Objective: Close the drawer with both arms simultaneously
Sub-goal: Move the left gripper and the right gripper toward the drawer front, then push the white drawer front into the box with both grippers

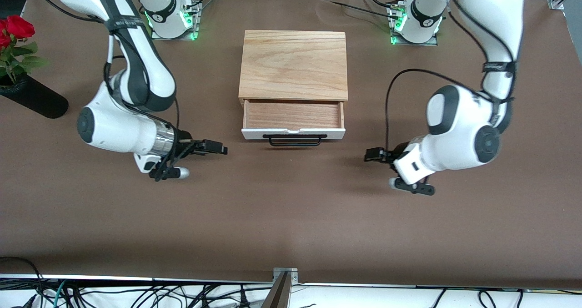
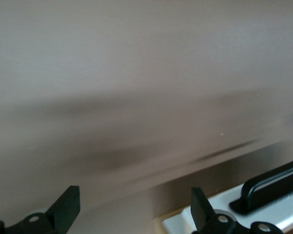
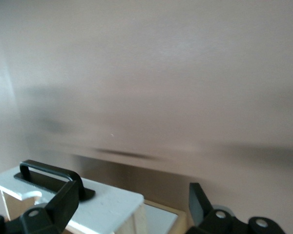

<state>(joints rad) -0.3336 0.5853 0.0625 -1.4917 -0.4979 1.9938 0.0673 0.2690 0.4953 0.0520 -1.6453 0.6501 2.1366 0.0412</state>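
The drawer [image 1: 293, 114] stands pulled out of the light oak box [image 1: 293, 64], its empty wooden tray showing. Its white front panel [image 1: 254, 134] with the black bar handle [image 1: 294, 139] faces the front camera. My right gripper [image 1: 222, 148] is open and empty, well above the table beside the drawer's front, toward the right arm's end. My left gripper [image 1: 368, 154] is open and empty beside the drawer's front, toward the left arm's end. The right wrist view shows the panel [image 3: 107, 200] and handle [image 3: 49, 170] between its jaws [image 3: 133, 200]. The left wrist view shows the panel's corner [image 2: 178, 226] and handle [image 2: 268, 187] by its jaws [image 2: 134, 204].
A black vase with red roses [image 1: 27, 94] lies at the right arm's end of the brown table [image 1: 291, 217]. A metal clamp [image 1: 284, 276] sits at the table edge nearest the front camera.
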